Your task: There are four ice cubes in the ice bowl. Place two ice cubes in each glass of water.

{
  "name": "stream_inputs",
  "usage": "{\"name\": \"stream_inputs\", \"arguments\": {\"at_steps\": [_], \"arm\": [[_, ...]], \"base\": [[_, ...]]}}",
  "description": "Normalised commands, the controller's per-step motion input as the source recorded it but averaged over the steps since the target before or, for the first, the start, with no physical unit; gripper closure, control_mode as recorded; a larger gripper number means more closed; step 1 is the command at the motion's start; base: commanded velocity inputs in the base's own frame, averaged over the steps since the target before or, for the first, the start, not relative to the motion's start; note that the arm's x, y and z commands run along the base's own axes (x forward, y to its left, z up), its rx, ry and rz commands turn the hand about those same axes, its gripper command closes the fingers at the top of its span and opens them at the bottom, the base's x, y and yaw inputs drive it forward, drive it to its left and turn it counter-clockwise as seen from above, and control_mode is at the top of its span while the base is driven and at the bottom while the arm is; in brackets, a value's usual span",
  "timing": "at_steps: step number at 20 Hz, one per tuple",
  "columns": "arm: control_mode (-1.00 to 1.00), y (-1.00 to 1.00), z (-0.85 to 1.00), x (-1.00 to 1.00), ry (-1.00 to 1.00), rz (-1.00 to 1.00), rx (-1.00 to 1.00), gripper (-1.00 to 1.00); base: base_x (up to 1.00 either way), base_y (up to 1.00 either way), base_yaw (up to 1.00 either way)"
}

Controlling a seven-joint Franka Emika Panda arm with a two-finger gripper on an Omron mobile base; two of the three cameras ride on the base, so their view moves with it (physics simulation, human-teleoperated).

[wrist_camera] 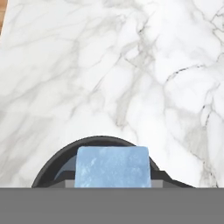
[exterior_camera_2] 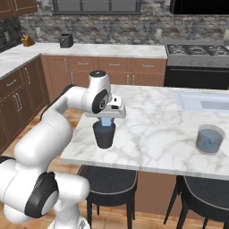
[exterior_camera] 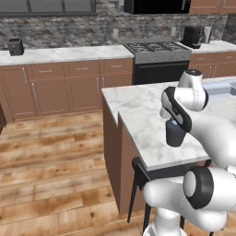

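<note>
My gripper (exterior_camera_2: 106, 120) hangs just over the dark glass of water (exterior_camera_2: 104, 134), shut on a pale blue ice cube (exterior_camera_2: 106, 121). In the hand view the ice cube (wrist_camera: 112, 166) sits between my fingers, directly above the dark glass's rim (wrist_camera: 57, 159). From the left base view the dark glass (exterior_camera: 175, 134) stands near the island's front edge, partly behind my arm. The see-through grey glass of water (exterior_camera_2: 209, 139) stands far to the right on the same marble top, with bluish content inside. The ice bowl is out of view.
The marble island top (exterior_camera_2: 152, 129) ends close in front of the dark glass. A sink basin (exterior_camera_2: 203, 102) is set into its far right. Dark stools (exterior_camera_2: 109, 181) stand under the front edge. A stove (exterior_camera: 156, 53) lies behind.
</note>
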Motion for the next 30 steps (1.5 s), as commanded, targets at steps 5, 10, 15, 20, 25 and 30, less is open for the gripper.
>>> {"name": "stream_inputs", "arguments": {"at_steps": [5, 10, 15, 20, 25, 30], "arm": [[-1.0, 0.0, 0.0, 0.02, 0.0, 0.0, 0.0, 1.0], [-1.0, 0.0, 0.0, -0.16, 0.0, 0.0, 0.0, 1.0], [-1.0, 0.0, 0.0, 0.0, 0.0, 0.0, 0.0, -1.0], [-1.0, 0.0, 0.0, 0.0, 0.0, 0.0, 0.0, -1.0], [-1.0, 0.0, 0.02, 0.0, 0.0, 0.0, 0.0, -1.0], [-1.0, 0.0, 0.29, -0.65, 0.0, 0.0, 0.01, -1.0]], "base": [[0.0, 0.0, 0.0], [0.0, 0.0, 0.0], [0.0, 0.0, 0.0], [0.0, 0.0, 0.0], [0.0, 0.0, 0.0], [0.0, 0.0, 0.0]]}}
